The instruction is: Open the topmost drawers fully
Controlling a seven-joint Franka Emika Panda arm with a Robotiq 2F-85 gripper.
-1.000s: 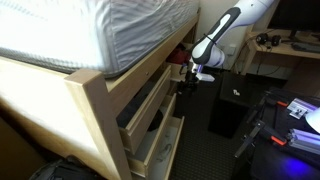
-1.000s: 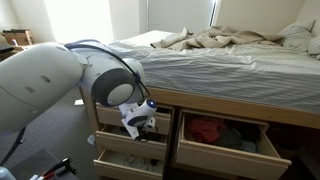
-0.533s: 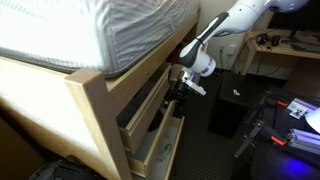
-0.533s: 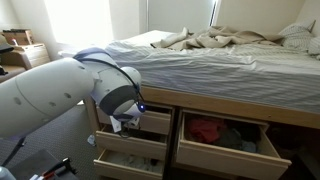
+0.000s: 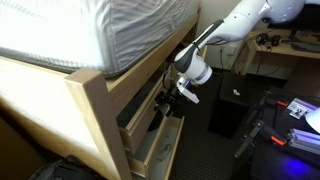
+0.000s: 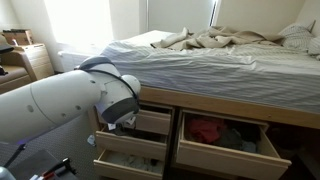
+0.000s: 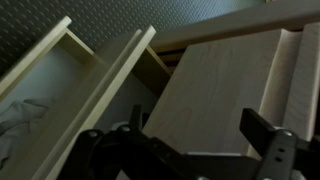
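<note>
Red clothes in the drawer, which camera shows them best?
An exterior view, where the red clothes lie uncovered in an open drawer. The wrist view shows wooden drawers without them; no other view shows them clearly.

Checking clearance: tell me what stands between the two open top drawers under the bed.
In an exterior view, only an upright post of the blond-wood bed frame separates the drawer by the arm from the drawer holding red clothes.

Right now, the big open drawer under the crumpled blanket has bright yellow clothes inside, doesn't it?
Not quite. The clothes inside that open drawer are red, not yellow. An exterior view shows them. The rest is right.
</note>
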